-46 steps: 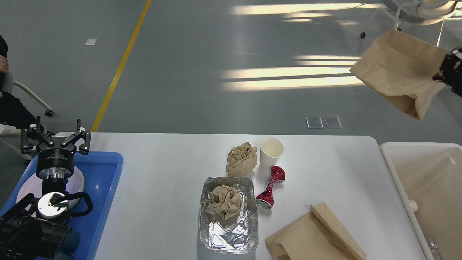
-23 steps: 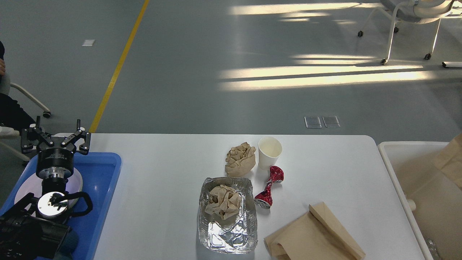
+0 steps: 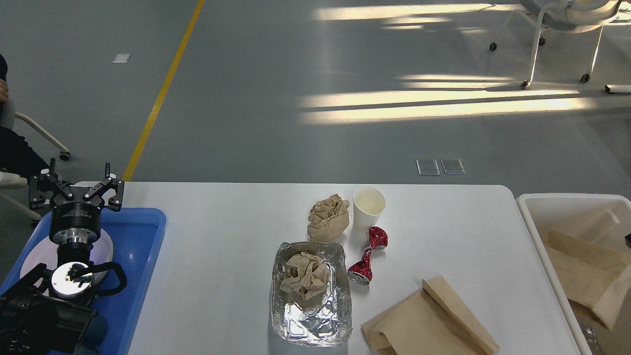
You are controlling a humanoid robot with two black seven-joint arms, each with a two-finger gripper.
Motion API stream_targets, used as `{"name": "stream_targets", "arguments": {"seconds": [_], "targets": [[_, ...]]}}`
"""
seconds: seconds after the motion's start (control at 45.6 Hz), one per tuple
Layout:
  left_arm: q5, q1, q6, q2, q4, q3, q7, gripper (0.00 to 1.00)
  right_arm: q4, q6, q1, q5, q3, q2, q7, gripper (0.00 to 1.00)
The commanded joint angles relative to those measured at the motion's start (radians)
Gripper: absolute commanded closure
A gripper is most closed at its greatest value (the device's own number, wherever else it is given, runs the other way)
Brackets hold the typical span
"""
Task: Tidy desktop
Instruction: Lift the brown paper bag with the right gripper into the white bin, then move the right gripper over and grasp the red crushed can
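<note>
The left claw, black with linked fingers spread apart and holding nothing, stands upright over a glossy blue tray with a white plate at the far left of the matte white desktop. Mid-desk lie a crumpled foil pan holding wadded brown paper, another wad, a paper cup, a crushed red can and a flat brown bag, cut off at the near edge. Right, a white bin holds another bag; a dark speck at the frame edge may be the right claw, too little to tell.

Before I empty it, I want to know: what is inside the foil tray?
The foil tray holds one crumpled brown paper wad in its far half; the near half shows bare foil. Anything beneath the wad is hidden.
</note>
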Motion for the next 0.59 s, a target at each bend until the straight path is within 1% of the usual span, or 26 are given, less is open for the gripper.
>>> {"name": "stream_targets", "arguments": {"seconds": [0.0,0.153,0.241,0.351,0.46,0.57], "targets": [[0.0,-0.001,0.0,0.0,-0.001,0.0,0.0,0.04,0.001,0.001,0.022,0.001,0.0,0.039,0.0,0.0],[0.0,0.0,0.0,0.0,-0.001,0.0,-0.001,0.04,0.009,0.006,0.131,0.001,-0.07,0.101,0.0,0.0],[0.0,0.0,0.0,0.0,-0.001,0.0,0.0,0.04,0.023,0.02,0.257,0.002,-0.202,0.17,0.0,0.0],[0.0,0.0,0.0,0.0,0.0,0.0,0.0,0.04,0.064,0.062,0.385,0.007,-0.329,0.259,-0.002,0.0],[0.0,0.0,0.0,0.0,-0.001,0.0,0.0,0.04,0.142,0.145,0.517,0.008,-0.396,0.338,0.0,0.0],[0.0,0.0,0.0,0.0,-0.001,0.0,0.0,0.04,0.21,0.285,0.634,0.008,-0.417,0.424,0.0,0.0]]}}
